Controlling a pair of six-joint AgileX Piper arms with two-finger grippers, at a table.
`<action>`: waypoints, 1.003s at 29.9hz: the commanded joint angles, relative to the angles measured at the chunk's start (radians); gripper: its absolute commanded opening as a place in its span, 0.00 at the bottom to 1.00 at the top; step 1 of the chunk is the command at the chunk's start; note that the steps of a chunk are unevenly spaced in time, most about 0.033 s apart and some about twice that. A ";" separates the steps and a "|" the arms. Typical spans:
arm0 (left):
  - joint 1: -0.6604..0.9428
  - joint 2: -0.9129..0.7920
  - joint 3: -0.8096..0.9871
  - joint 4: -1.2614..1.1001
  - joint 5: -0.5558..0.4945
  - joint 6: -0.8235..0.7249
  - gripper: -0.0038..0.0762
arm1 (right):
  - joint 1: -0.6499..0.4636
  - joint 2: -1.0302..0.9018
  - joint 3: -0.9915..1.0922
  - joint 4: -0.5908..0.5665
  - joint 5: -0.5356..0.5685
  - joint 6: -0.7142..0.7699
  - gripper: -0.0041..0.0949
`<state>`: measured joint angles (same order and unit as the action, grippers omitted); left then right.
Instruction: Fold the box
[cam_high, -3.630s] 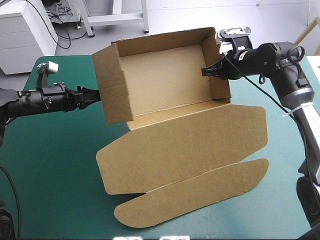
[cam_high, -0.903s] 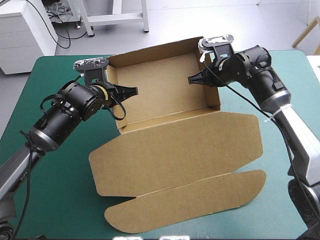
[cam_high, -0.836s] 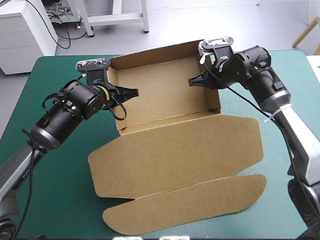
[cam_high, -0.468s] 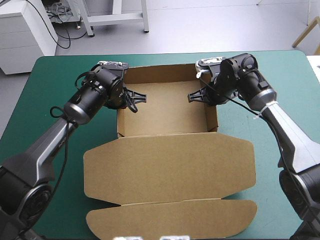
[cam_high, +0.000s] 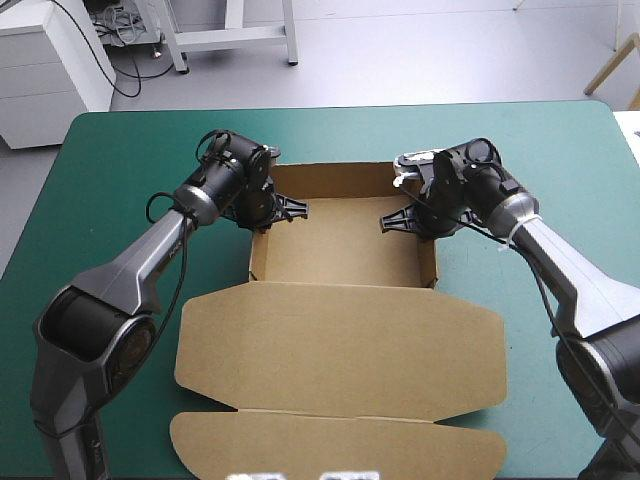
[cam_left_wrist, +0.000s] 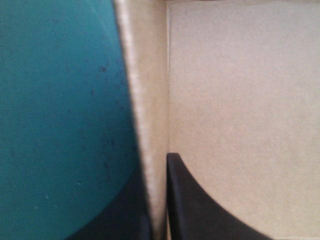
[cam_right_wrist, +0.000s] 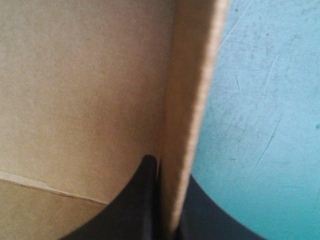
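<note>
The brown box (cam_high: 340, 245) sits on the table as an open tray with its walls raised. Its lid (cam_high: 340, 345) lies flat toward the near edge, ending in a rounded front flap (cam_high: 335, 445). My left gripper (cam_high: 264, 207) is shut on the tray's left wall. In the left wrist view that wall (cam_left_wrist: 150, 100) runs between the gripper's (cam_left_wrist: 156, 170) black fingers, one inside the tray and one outside. My right gripper (cam_high: 422, 216) is shut on the right wall. The right wrist view shows this wall (cam_right_wrist: 192, 90) pinched in the gripper (cam_right_wrist: 167, 172) the same way.
The teal-green cover (cam_high: 110, 170) shows to the left, to the right and beyond the tray. The front flap reaches close to the table's near edge.
Earlier both grippers held the box raised and tilted, its inside facing the camera. They have brought it down, so the tray now sits level and the lid lies flat.
</note>
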<state>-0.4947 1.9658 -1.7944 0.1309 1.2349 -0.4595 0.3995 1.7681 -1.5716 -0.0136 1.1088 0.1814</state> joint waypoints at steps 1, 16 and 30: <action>-0.002 -0.011 -0.027 0.030 0.060 0.027 0.04 | 0.002 -0.057 -0.030 0.014 -0.069 -0.048 0.03; -0.002 0.004 -0.027 0.023 0.060 0.043 0.04 | -0.023 0.008 -0.028 0.020 -0.079 -0.033 0.14; -0.002 0.004 -0.028 0.044 0.060 0.096 0.75 | -0.023 0.016 -0.028 0.022 -0.106 -0.037 0.83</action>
<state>-0.4945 2.0236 -1.7989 0.1444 1.2218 -0.3341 0.3794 1.8328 -1.5685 0.0092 1.0382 0.1557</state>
